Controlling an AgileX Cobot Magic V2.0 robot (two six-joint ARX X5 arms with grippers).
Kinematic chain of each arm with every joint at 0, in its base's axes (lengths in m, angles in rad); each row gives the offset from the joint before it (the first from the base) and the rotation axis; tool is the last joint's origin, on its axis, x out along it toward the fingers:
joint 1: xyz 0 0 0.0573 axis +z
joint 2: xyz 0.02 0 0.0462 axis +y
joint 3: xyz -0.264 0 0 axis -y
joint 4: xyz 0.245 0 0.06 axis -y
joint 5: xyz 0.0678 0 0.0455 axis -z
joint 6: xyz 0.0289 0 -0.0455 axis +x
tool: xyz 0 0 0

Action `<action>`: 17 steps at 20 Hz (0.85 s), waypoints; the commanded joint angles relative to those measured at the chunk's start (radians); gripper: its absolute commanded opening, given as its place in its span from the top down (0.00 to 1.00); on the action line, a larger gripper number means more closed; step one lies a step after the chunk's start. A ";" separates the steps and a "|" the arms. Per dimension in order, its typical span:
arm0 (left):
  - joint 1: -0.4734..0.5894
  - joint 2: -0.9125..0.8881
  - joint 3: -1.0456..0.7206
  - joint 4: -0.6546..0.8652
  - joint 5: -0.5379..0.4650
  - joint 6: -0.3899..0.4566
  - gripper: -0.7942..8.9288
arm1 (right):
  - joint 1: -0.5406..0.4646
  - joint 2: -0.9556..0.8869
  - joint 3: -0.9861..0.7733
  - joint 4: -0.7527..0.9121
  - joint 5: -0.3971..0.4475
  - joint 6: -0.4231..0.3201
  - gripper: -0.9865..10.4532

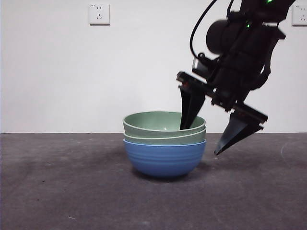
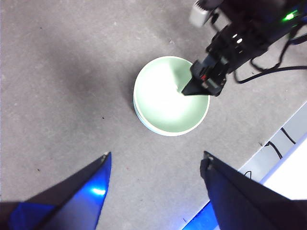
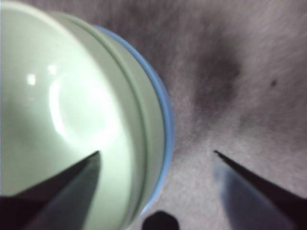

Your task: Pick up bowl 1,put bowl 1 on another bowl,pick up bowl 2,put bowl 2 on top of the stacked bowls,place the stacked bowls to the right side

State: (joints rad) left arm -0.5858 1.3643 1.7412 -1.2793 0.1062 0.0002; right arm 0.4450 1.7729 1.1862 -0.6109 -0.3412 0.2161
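stack: three bowls nested on the grey table (image 1: 57, 191), pretty much mid-table in the front view; the stacked bowls (image 1: 164, 143) sit upright, mouths facing up, the top one a bit tilted
bottom bowl: the blue bowl (image 1: 164, 158), ribbed outside, flat on the table and carrying the other two
upper bowls: two pale green ones; the lower green bowl (image 1: 168, 139) only shows as a rim band, the top green bowl (image 1: 163, 123) is the only one whose inside you can see
long axis: none really, they're round, so the only direction is the vertical stacking line, and the top green bowl sits a bit tilted, lower on the right
right gripper: the right gripper (image 1: 218, 129) comes down from the upper right of the front view, tilted; jaws spread wide and straddling the stack's rim, one jaw dipped inside the top green bowl, the other outside, down beside the blue bowl's wall
contact: can't tell if the inner jaw actually touches the bowl's inside; the outer jaw looks clear of the blue wall, with a gap between them
left gripper: the left gripper (image 2: 156, 184) hangs high over the table looking down on the stack, jaws wide apart, nothing between them
hidden stuff: from the left wrist view you mostly get the top bowl's glary inside, the blue one is covered except for a thin sliver at the lower left edge; the right wrist view is blurry and cuts off most of the stack, just a thin blue edge peeking past the green rims
background: white wall (image 1: 57, 67) with a socket (image 1: 99, 14) up top
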 commanded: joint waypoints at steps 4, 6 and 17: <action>-0.002 0.000 0.001 0.001 -0.002 0.011 0.59 | 0.002 0.028 -0.001 0.031 0.000 0.010 0.85; -0.002 0.000 0.001 0.010 -0.002 0.012 0.59 | -0.003 0.028 -0.001 0.031 0.001 0.005 0.92; -0.002 0.000 0.001 0.044 -0.002 0.013 0.59 | -0.011 -0.061 0.000 0.060 0.003 0.003 0.92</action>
State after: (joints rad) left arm -0.5858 1.3643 1.7412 -1.2407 0.1062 0.0002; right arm 0.4351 1.7287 1.1889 -0.5690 -0.3355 0.2226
